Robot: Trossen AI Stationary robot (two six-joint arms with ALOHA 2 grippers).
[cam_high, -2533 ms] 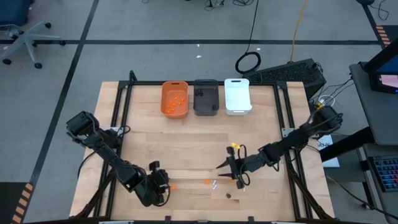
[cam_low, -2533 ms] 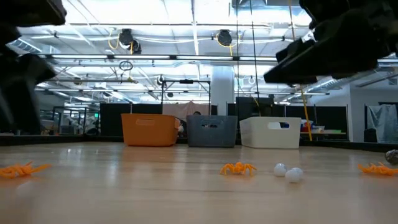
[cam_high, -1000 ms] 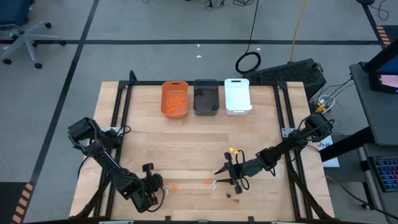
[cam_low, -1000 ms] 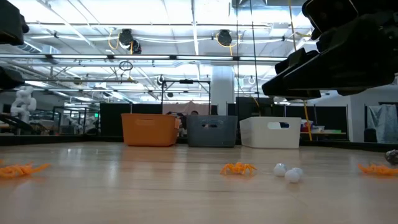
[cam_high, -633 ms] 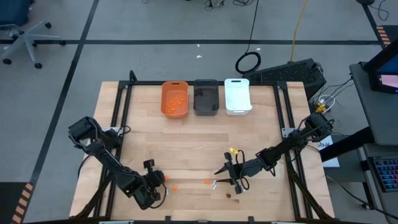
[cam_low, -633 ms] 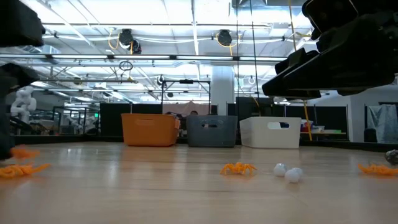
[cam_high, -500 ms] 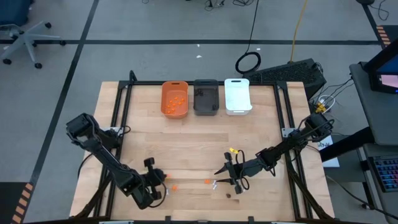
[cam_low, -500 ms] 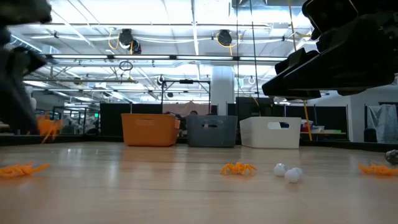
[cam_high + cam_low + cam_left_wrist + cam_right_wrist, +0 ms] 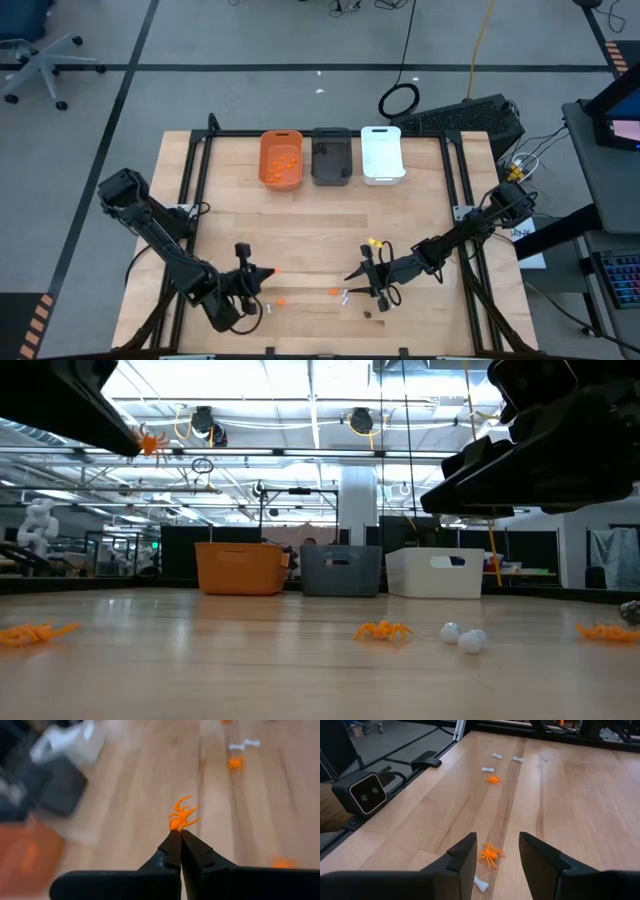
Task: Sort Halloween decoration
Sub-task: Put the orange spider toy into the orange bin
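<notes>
One orange spider (image 9: 182, 817) pinched in clenched tips of left gripper (image 9: 180, 836), lifted above table. Carry steadily to orange bin (image 9: 281, 158), release only over it. Right gripper (image 9: 495, 851) parted, empty, held above table, second spider (image 9: 491, 853) beyond its tips.

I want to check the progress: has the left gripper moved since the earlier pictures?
Yes. The left gripper, shut on an orange spider, has risen off the table and swung toward the orange bin.

Bright overhead lights; left wrist blurred
</notes>
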